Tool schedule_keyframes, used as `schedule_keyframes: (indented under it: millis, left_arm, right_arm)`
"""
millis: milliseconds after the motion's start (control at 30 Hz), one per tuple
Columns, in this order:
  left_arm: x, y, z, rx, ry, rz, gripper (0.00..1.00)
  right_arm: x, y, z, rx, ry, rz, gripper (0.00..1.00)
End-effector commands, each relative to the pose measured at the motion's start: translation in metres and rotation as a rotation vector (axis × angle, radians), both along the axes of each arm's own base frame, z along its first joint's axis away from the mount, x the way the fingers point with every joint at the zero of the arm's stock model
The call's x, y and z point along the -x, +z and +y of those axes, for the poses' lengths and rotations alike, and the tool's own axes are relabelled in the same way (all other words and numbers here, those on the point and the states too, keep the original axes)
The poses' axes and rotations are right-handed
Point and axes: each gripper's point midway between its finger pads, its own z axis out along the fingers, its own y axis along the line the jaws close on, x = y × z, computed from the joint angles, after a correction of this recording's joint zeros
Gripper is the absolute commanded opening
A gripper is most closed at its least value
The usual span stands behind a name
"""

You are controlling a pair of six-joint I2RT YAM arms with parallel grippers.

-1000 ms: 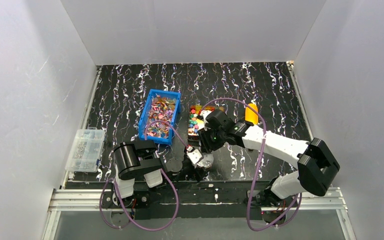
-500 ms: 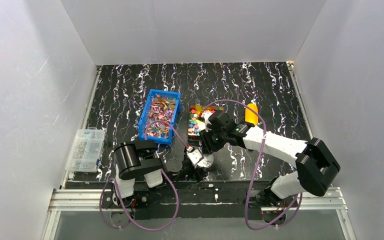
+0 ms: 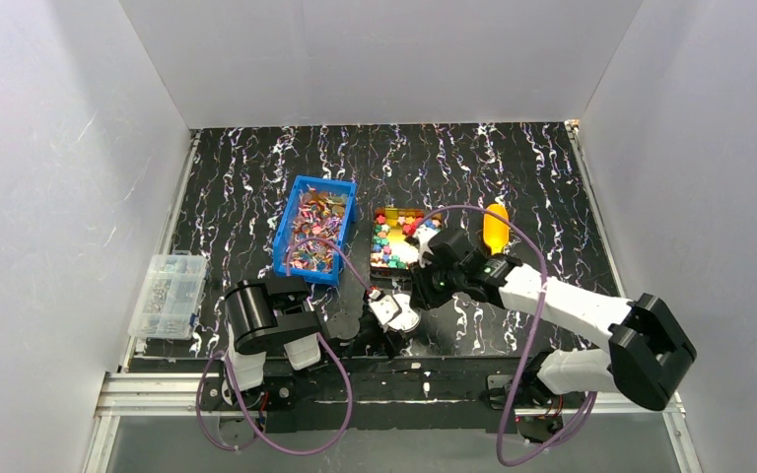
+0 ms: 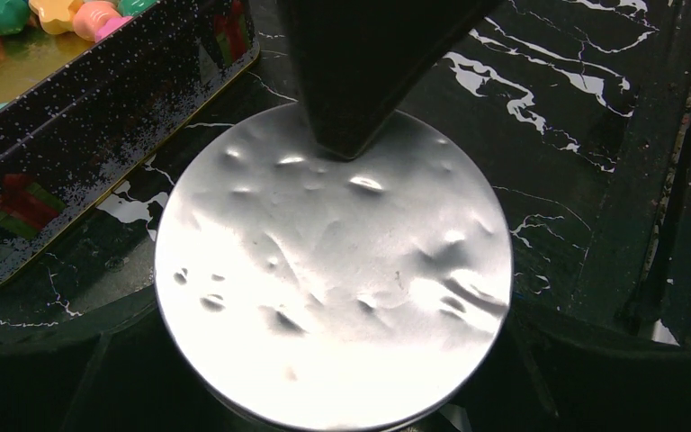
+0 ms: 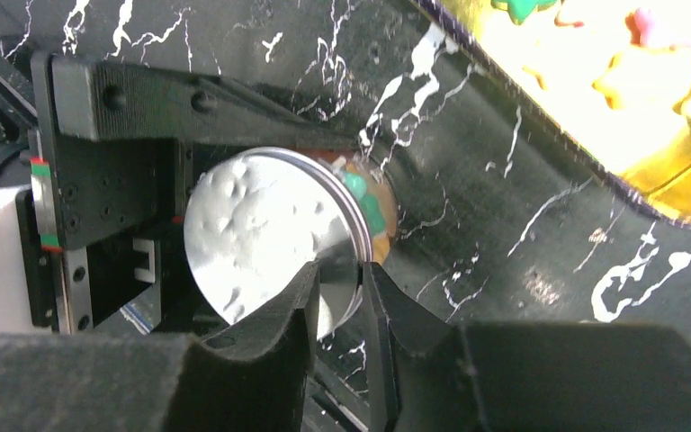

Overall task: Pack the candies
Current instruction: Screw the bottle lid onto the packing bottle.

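Silver and dented, the round metal lid (image 5: 261, 229) sits on the small clear jar (image 5: 376, 211), where a few green and orange candies (image 5: 360, 193) show through the wall. Around the jar the left fingers (image 5: 189, 108) stand wide and clasp it from both sides. The right fingers (image 5: 292, 324) are nearly closed on the lid's rim. I judge this is a capping step, but whether on or off I cannot tell. Just beyond the jar the black tin (image 4: 99, 144), and beyond-left of the jar the blue plastic bin (image 3: 306, 275), hold many more candies, so much packing is left.
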Motion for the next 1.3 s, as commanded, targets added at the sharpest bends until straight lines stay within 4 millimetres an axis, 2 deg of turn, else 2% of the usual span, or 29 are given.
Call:
schedule_keyframes:
  millis: [0, 267, 467, 533, 600, 800, 1033, 1200, 1267]
  left_arm:
    - [0.005, -0.060, 0.044, -0.225, 0.080, 0.119, 0.29]
    - [0.003, -0.058, 0.044, -0.217, 0.095, 0.119, 0.29]
    - [0.003, -0.055, 0.043, -0.209, 0.092, 0.116, 0.29]
    - [0.004, -0.055, 0.043, -0.208, 0.088, 0.118, 0.29]
    - [0.004, -0.055, 0.043, -0.206, 0.086, 0.118, 0.29]
    - [0.005, -0.055, 0.044, -0.207, 0.083, 0.119, 0.29]
    - [0.007, -0.057, 0.044, -0.210, 0.077, 0.129, 0.29]
    - [0.008, -0.058, 0.042, -0.209, 0.068, 0.136, 0.29]
    - [0.009, -0.059, 0.042, -0.211, 0.063, 0.138, 0.29]
  right_arm:
    - [0.043, -0.012, -0.016, -0.012, 0.006, 0.144, 0.29]
    - [0.071, -0.010, -0.026, -0.076, -0.056, 0.182, 0.28]
    - [0.081, 0.008, -0.022, -0.142, -0.079, 0.169, 0.28]
    - [0.074, 0.017, -0.025, -0.138, -0.105, 0.131, 0.30]
    - [0.066, 0.026, -0.025, -0.135, -0.125, 0.093, 0.37]
    - [0.040, 0.051, -0.015, -0.116, -0.131, -0.014, 0.50]
    - [0.013, 0.063, 0.005, -0.056, -0.080, -0.094, 0.52]
    - [-0.009, 0.056, 0.014, -0.014, -0.064, -0.116, 0.50]
    - [-0.011, 0.053, 0.020, -0.016, -0.038, -0.096, 0.49]
